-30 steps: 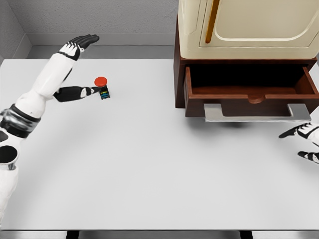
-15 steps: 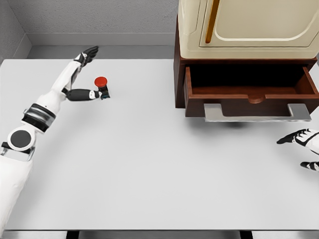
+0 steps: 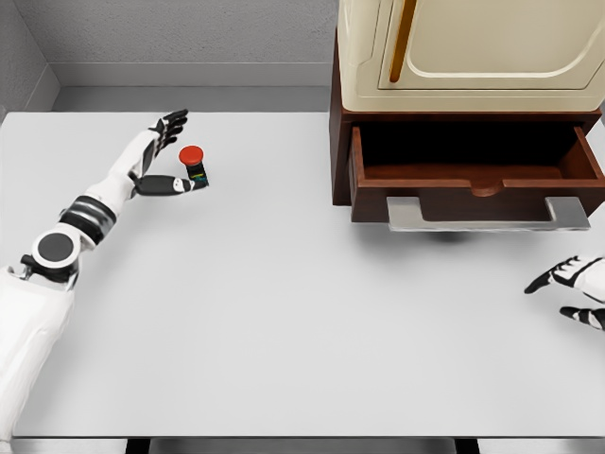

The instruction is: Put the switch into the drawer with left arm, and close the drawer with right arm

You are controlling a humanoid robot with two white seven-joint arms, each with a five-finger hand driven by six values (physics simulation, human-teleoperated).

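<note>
The switch [image 3: 194,164], a small black box with a red round button on top, stands upright on the white table [image 3: 284,312] at the far left. My left hand [image 3: 182,149] is open just left of it: the thumb lies along the near side of the switch's base, and the fingers [image 3: 171,124] point up behind it without closing on it. At the right, the dark wooden drawer [image 3: 477,175] is pulled open and looks empty, its grey handle [image 3: 487,217] facing me. My right hand [image 3: 570,288] hovers open at the right edge, below the handle.
A cream cabinet [image 3: 463,47] sits on the brown frame above the drawer, at the back right. A grey wall runs behind the table.
My left arm has dropped lower and stretched out, and the fingers have come closer to the switch. The right hand has drifted down. The switch has not moved.
</note>
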